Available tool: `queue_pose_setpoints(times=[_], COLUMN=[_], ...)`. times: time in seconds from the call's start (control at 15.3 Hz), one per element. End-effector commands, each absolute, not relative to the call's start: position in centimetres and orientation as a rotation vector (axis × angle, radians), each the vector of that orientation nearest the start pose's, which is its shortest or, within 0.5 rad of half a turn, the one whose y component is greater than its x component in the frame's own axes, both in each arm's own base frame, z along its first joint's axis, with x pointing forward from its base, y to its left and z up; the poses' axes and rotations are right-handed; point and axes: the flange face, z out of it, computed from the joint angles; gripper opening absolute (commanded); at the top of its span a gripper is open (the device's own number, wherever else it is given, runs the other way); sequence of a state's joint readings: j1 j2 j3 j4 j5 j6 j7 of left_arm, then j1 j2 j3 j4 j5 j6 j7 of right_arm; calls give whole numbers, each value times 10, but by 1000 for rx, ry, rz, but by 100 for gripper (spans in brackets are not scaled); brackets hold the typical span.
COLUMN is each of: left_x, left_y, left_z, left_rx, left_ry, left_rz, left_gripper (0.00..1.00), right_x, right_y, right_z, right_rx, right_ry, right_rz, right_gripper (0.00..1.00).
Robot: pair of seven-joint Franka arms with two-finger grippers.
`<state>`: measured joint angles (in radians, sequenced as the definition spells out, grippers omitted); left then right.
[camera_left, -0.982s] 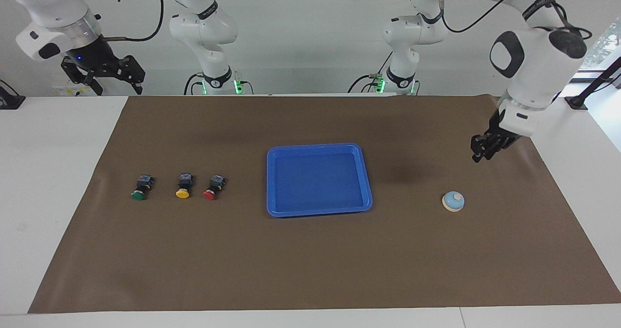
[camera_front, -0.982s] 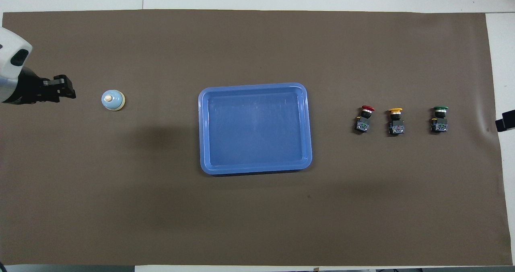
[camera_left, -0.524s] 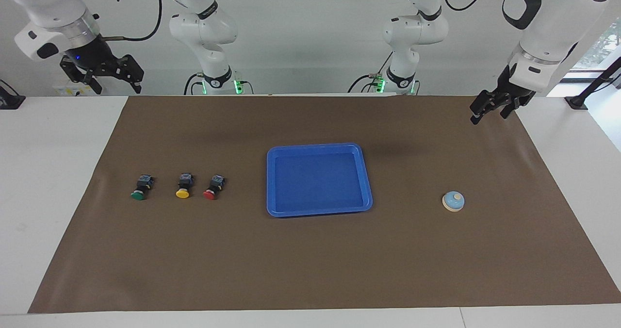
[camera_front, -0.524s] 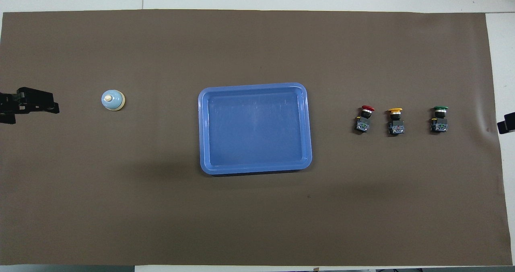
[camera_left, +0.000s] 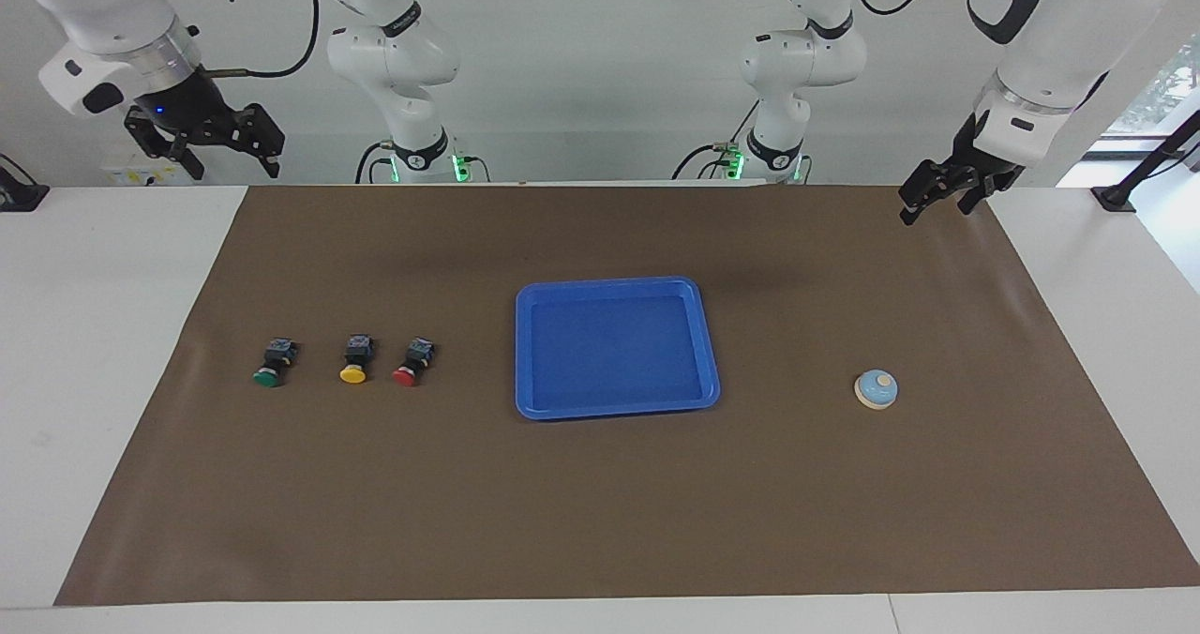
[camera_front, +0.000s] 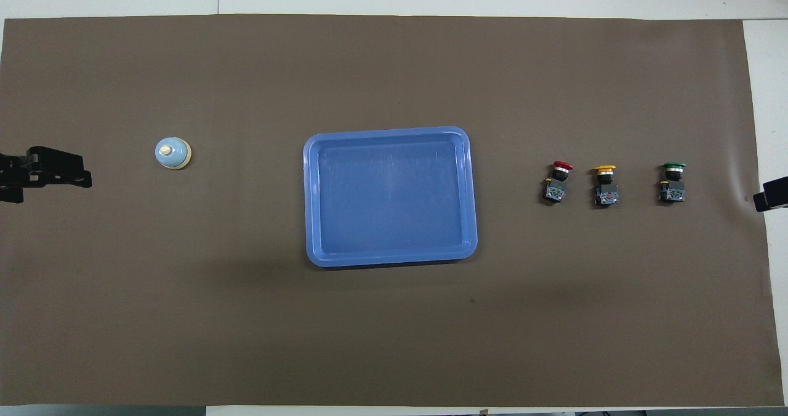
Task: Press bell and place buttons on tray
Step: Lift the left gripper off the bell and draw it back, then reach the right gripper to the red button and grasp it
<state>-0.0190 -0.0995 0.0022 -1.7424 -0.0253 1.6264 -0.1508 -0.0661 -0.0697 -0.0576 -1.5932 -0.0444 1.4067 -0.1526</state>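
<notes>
Facing view: three black-bodied mushroom-cap plastic buttons [camera_left: 352, 361] are lying in a row toward the right arm's end of the bench, beside the empty blue rectangular plastic tray [camera_left: 710, 362]; the right tool [camera_left: 208, 142], released, is hanging closest; the left tool [camera_left: 945, 191], released, is waiting.

Bell [camera_left: 876, 389], empty blue tray [camera_left: 710, 334], three buttons [camera_left: 352, 360] in line
</notes>
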Motion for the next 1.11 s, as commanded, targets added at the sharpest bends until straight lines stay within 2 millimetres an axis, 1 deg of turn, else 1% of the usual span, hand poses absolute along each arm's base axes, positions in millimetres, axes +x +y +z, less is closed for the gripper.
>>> queue_pose_setpoints(times=[0.0, 0.13, 0.26, 0.39, 0.46, 0.59, 0.65, 0.85, 1.05], left_x=[524, 522, 522, 521, 521, 521, 522, 521, 521], left_y=[-14, -11, -11, -11, -11, -11, -11, -11, -11], left_z=[611, 610, 609, 608, 608, 607, 607, 606, 606], left_rx=[-3165, -3170, -3170, -3170, -3171, -3175, -3175, -3175, -3175], left_ry=[-193, -125, -120, -118, -104, 29, 73, 76, 74], left_rz=[57, 76, 76, 81, 78, 73, 70, 77, 70], left_gripper=[100, 100, 100, 100, 100, 100, 100, 100, 100], right_x=[498, 497, 500, 502, 502, 516, 523, 540, 542], right_y=[-46, -26, -12, 10, 15, 30, 31, 42, 46], right_z=[610, 584, 558, 524, 511, 485, 473, 439, 406], right_rx=[-3155, -3157, -3159, -3160, -3160, -3158, -3158, -3155, -3150], right_ry=[44, 67, 139, 155, 194, 264, 280, 303, 302], right_rz=[114, 115, 116, 80, 84, 87, 79, 54, 3], right_gripper=[100, 100, 100, 100, 100, 100, 100, 100, 100])
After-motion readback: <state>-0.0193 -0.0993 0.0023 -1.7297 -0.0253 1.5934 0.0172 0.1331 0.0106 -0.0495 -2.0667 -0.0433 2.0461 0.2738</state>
